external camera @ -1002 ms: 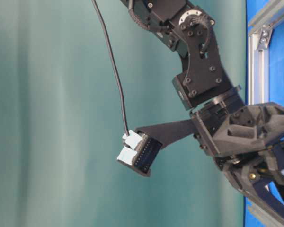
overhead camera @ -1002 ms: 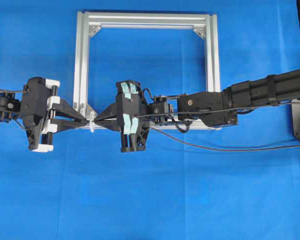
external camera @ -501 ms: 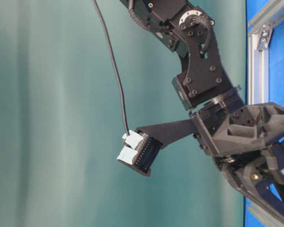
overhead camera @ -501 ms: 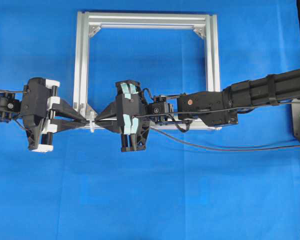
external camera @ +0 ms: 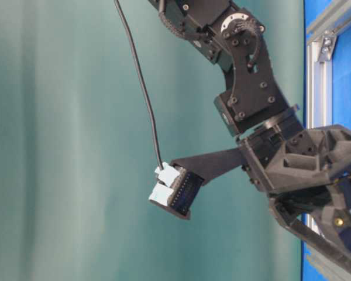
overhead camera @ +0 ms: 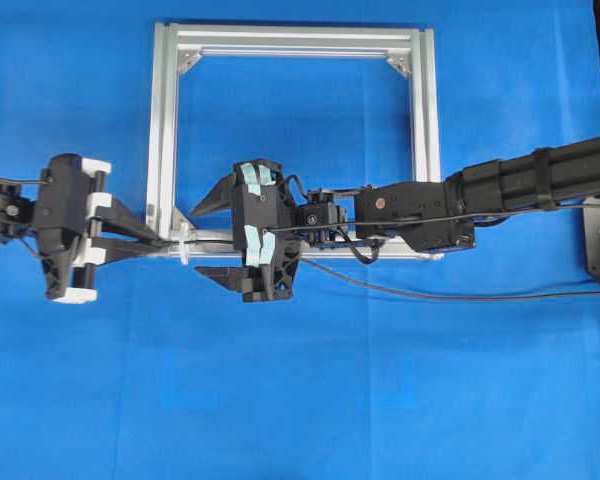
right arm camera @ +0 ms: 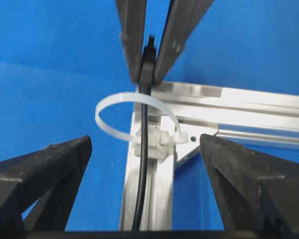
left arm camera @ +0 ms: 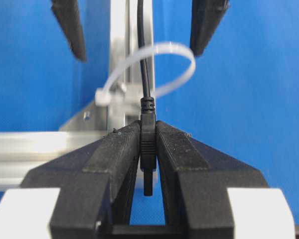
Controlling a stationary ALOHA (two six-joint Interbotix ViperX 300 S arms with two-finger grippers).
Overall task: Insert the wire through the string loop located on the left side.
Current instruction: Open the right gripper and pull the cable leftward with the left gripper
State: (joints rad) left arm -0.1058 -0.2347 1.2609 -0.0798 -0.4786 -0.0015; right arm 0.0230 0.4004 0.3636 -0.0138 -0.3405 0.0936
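Wire, thin and black, runs through the white string loop, plug pinched between left gripper jaws, right gripper jaws spread either side.

Crowded corner, open cloth around it

The wire runs through the string loop at the silver frame's near-left corner, its plug clamped in the left gripper. The right gripper's fingers stand wide apart either side of the loop, blocking approach from the right. Bare blue cloth lies nearer, and inside the frame.
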